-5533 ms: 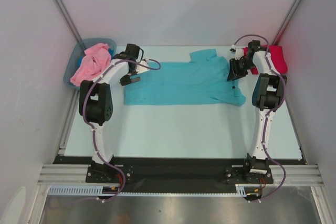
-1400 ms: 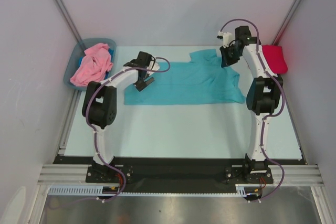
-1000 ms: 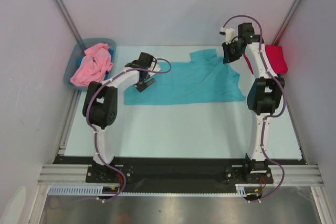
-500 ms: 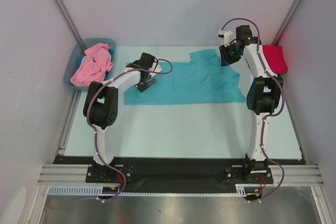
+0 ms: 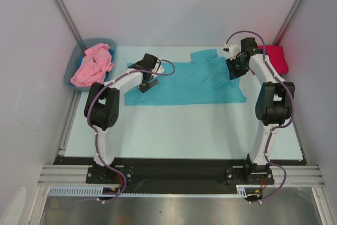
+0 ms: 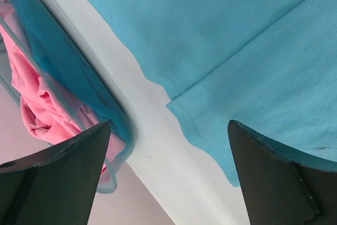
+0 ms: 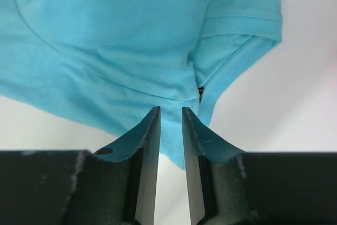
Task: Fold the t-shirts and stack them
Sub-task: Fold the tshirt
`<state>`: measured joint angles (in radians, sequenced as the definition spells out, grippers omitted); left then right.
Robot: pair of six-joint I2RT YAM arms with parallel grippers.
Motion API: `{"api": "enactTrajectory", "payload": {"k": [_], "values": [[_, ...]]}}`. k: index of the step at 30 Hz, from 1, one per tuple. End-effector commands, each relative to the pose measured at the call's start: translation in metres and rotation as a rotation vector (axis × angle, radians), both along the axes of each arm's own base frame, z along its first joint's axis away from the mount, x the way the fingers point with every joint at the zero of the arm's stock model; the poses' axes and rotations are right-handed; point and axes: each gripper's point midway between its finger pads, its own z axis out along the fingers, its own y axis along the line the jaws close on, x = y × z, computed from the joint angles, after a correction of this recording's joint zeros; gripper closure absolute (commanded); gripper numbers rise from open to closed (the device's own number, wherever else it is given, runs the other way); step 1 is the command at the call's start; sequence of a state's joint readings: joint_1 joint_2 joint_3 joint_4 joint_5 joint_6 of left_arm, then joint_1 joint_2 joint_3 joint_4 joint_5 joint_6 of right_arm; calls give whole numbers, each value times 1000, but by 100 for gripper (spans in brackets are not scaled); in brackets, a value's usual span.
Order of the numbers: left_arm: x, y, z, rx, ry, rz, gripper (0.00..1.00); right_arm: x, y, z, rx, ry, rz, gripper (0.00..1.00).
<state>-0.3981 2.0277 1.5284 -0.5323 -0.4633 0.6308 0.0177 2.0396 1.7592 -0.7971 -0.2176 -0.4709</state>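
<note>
You have the spread t-shirt [image 5: 189, 82] lying flat across the far half of the table [image 5: 184, 125], its length running left to right. The left gripper [image 5: 148, 85] is over its left end and the right gripper [image 5: 235, 72] is over its right end, by a sleeve. At the table's far left corner the bin [image 5: 72, 70] holds a bunched t-shirt [image 5: 90, 66] heaped above its rim, and a third t-shirt [image 5: 276, 59] lies at the far right edge, just right of the right arm and apart from the spread one.
</note>
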Motion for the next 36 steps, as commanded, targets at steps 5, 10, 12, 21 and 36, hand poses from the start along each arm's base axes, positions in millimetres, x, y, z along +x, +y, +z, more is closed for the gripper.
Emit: {"api": "enactTrajectory", "payload": {"k": [5, 10, 12, 21, 36], "values": [[6, -5, 35, 15, -103, -15, 0, 7, 54, 45, 20, -81, 173, 70], [4, -3, 38, 13, -117, -22, 0, 32, 95, 55, 11, -105, 251, 68], [1, -2, 36, 13, -114, -23, 0, 36, 104, 49, 5, -95, 264, 67], [-2, 2, 34, 52, -143, -20, 0, 35, 122, 0, -40, 5, 309, 63], [-1, -7, 34, 63, -152, -39, 0, 24, 116, -30, -58, 73, 289, 59]]}}
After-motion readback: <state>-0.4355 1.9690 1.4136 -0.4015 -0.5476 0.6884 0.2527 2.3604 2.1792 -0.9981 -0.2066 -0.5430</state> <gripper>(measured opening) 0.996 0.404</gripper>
